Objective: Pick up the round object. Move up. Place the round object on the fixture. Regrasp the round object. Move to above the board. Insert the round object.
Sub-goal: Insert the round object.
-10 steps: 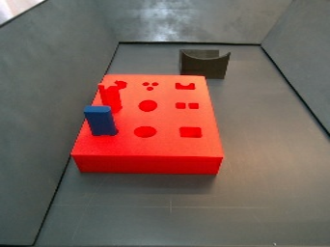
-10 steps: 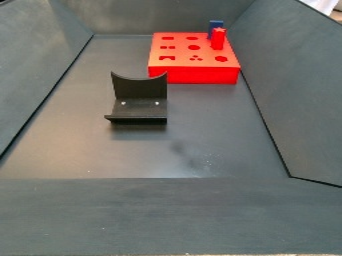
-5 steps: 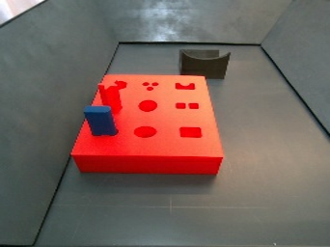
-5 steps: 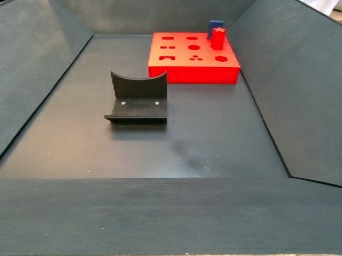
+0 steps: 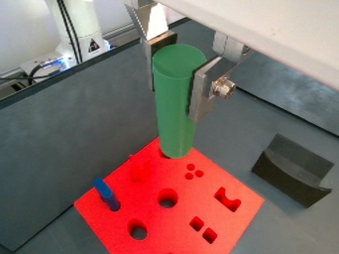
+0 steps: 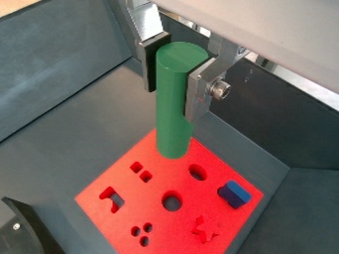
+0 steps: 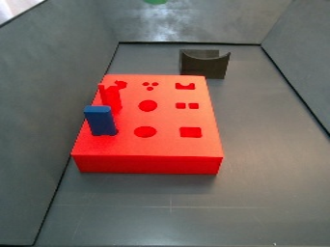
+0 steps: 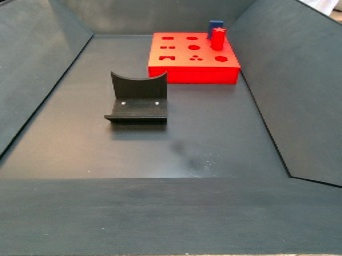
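End effector (image 5: 176, 62) clamped on the round object (image 5: 176, 104), silver fingers (image 5: 203, 87) pressed against the upper part of the green peg in both wrist views, peg upright with its lower round end free. Held high above the board (image 6: 159, 193), well clear of its top, the peg's lower end hanging over the red slab. In a side view, only a sliver of green (image 7: 156, 2) seen at the very top edge, far beyond the board (image 7: 149, 123); arm otherwise out of both side views.

Blue block (image 7: 99, 120) standing upright at the board's left edge, red peg (image 7: 111, 96) just behind it, toward the far side. Round, square and other shaped holes open across the board's top. Fixture (image 8: 136, 98) standing on the dark floor, apart from the board (image 8: 195, 57), nothing in its curved notch. Fixture (image 5: 295, 169) also seen beside the board in a wrist view.
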You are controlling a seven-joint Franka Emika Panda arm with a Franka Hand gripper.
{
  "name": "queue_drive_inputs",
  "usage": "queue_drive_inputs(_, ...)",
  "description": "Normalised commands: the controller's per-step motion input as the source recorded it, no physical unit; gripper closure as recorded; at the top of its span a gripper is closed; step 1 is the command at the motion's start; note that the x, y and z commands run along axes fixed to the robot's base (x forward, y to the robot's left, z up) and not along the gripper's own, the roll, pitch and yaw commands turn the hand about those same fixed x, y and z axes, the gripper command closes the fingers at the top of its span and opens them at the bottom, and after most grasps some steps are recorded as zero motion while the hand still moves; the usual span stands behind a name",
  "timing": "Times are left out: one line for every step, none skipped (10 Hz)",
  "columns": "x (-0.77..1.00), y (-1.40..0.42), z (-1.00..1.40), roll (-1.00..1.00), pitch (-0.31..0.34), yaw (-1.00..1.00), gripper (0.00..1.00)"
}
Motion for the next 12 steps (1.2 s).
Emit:
queue_drive_inputs(-0.30,0.17,-1.00,0.00,-0.036,0.00,1.00)
queue_drive_inputs(-0.14,0.17,-1.00,0.00,0.000,-0.01,1.00)
queue_drive_inputs(0.00,0.12,-1.00,0.00,0.000,0.00,1.00)
queue_drive_inputs(0.14,0.03,-1.00,-0.08,-0.036,-0.01,1.00)
queue_drive_inputs(0.19,0.00,-0.86,-0.14,-0.036,-0.07,1.00)
queue_drive_inputs(0.24,0.00,-0.74,-0.17,-0.113,-0.17,1.00)
queue_drive_inputs(0.27,0.00,-0.71,-0.18,-0.150,-0.19,1.00)
queue_drive_inputs(0.11,0.07,-0.66,-0.16,-0.189,-0.22,1.00)
queue_drive_inputs(0.00,0.12,-0.50,-0.17,-0.289,-0.26,1.00)
queue_drive_inputs(-0.27,0.21,-0.49,-0.19,-0.306,-0.16,1.00)
queue_drive_inputs(-0.42,0.01,-0.58,-0.10,-0.321,-0.04,1.00)
queue_drive_inputs(-0.25,0.00,-0.38,-0.04,-0.194,0.00,1.00)
